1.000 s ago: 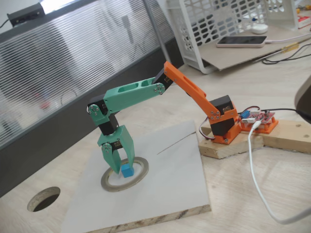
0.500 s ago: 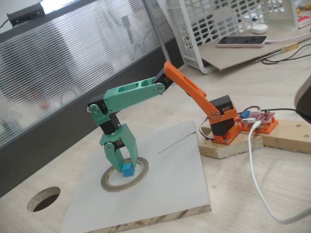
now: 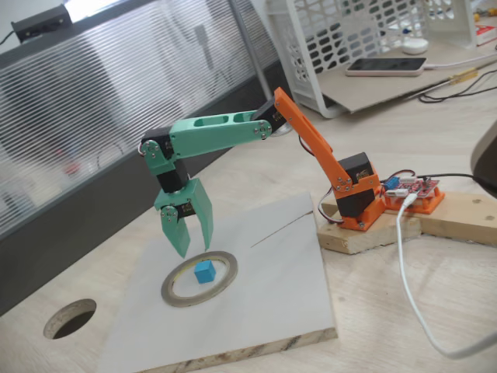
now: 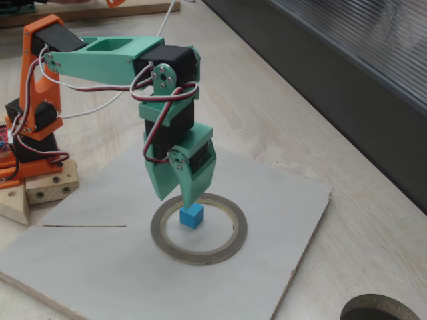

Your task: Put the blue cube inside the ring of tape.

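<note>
Jaws apart and gripping nothing, the green gripper (image 3: 194,247) hangs above the ring of tape (image 3: 199,278) at lower left of centre in one fixed view and near the middle of the frame in the other (image 4: 189,199). Just below the fingertips, free of them, the blue cube (image 3: 204,270) sits flat inside the ring's hollow centre, clear of the inner rim on the pale board (image 3: 287,287). The placing looks done, and the step in hand appears to be withdrawal. Doing it well means rising straight up with the fingers kept spread, so neither tip brushes the cube or drags the thin ring. In the closer view the cube (image 4: 192,215) lies near the middle of the ring's hollow, only slightly toward the far side.
</note>
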Motion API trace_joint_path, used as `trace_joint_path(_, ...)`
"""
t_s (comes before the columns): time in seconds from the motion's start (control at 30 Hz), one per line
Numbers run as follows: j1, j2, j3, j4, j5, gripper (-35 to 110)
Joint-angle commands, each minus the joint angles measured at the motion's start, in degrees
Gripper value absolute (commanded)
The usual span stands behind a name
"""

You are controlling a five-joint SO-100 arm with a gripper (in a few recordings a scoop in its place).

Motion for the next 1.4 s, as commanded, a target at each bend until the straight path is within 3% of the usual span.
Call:
trace_joint_path(0.0, -0.88, 4.39, -0.88, 4.75, 0.44, 32)
trace_joint_path(0.2, -1.32, 10.81, -0.88, 12.04, 0.44, 31)
trace_joint_path(0.8, -0.79, 29.53, 0.35, 12.22, 0.44, 31)
trace_joint_path(1.37, -0.70, 38.76, 29.88, 11.51, 0.26, 31)
